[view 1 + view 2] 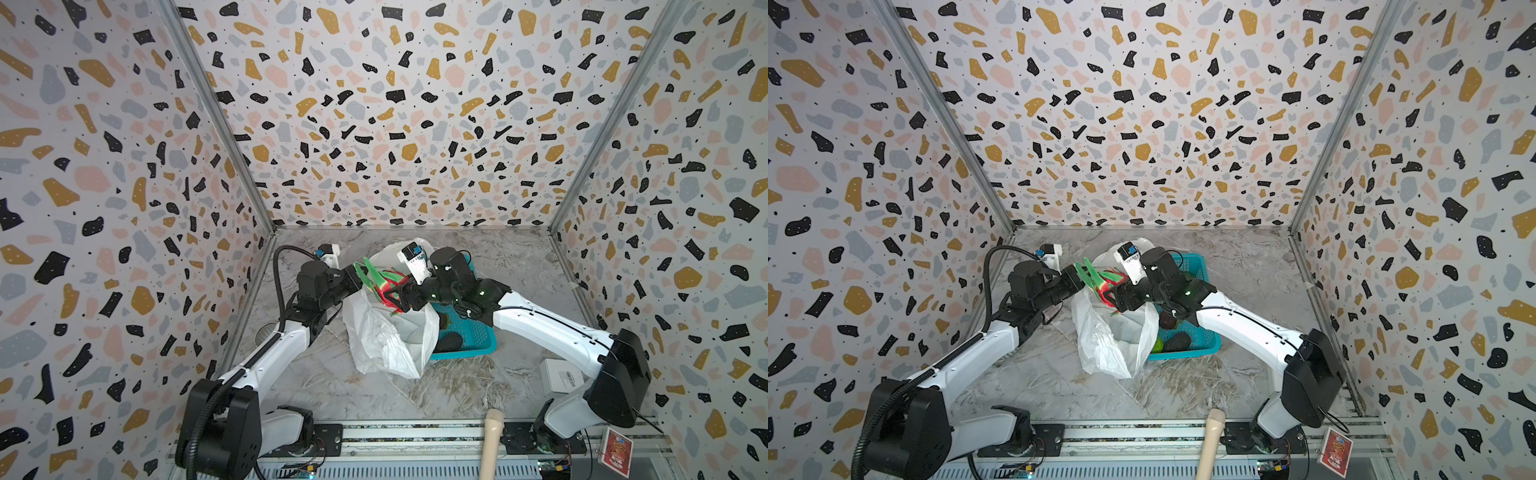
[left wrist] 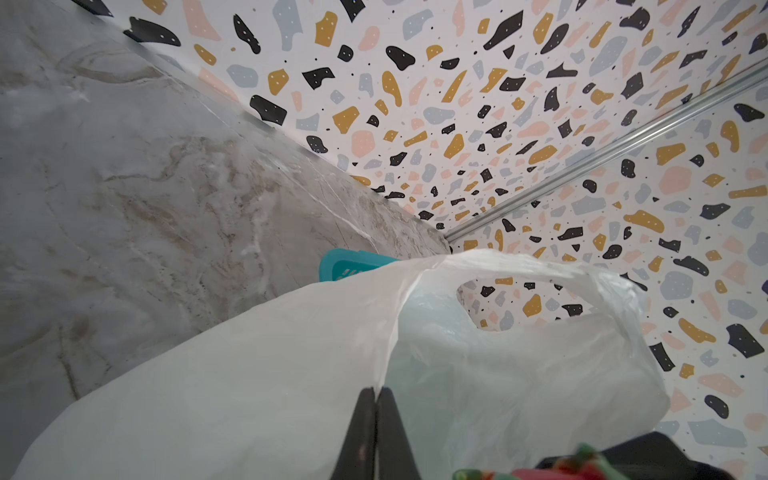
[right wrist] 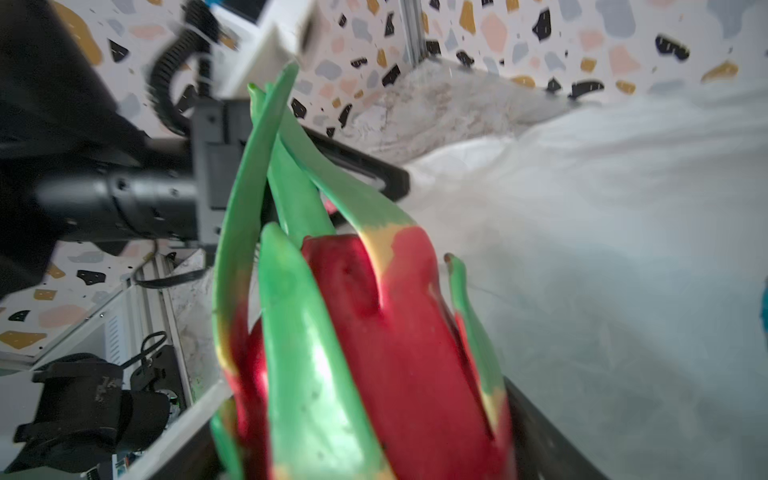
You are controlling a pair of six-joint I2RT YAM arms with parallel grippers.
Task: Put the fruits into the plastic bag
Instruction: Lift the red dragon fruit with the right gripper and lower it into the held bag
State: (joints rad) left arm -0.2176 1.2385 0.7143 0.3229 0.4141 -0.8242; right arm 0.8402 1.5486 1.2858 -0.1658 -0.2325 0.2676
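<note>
**Top views: red fruit held at the mouth of the bag**

Top views both show the marbled grey surface [image 1: 457,395] filling the floor of the speckled booth, with an arm reaching in from each near corner. Near its middle stands the plastic bag [image 1: 386,336] [image 1: 1113,332], white and crinkled. Its upper rim is lifted and its mouth is open, with one oval handle hole clear in the left wrist view. Just to the right of the bag lies the teal mesh basket [image 1: 473,336]; the bag covers the basket's left edge in both top views. A white box [image 1: 559,376] sits well apart from them, beside the right arm.

The red fruit [image 1: 384,282] [image 3: 395,332], with long green leaf-like bits, hangs above the bag's mouth, between the two arms' ends. Its green tips point toward the left arm.

The right pincer [image 1: 394,300] holds this red fruit, its jaws spread wide around the body. The left pincer [image 2: 377,395] is pressed tight together on a fold of the bag's rim and holds that edge up.

Inside the basket, near its front wall, lies a blackish oval fruit [image 1: 449,341] [image 1: 1177,341]. In a top view a light-green ball [image 1: 1157,345] peeps out just beside it, half hidden by the bag.
</note>
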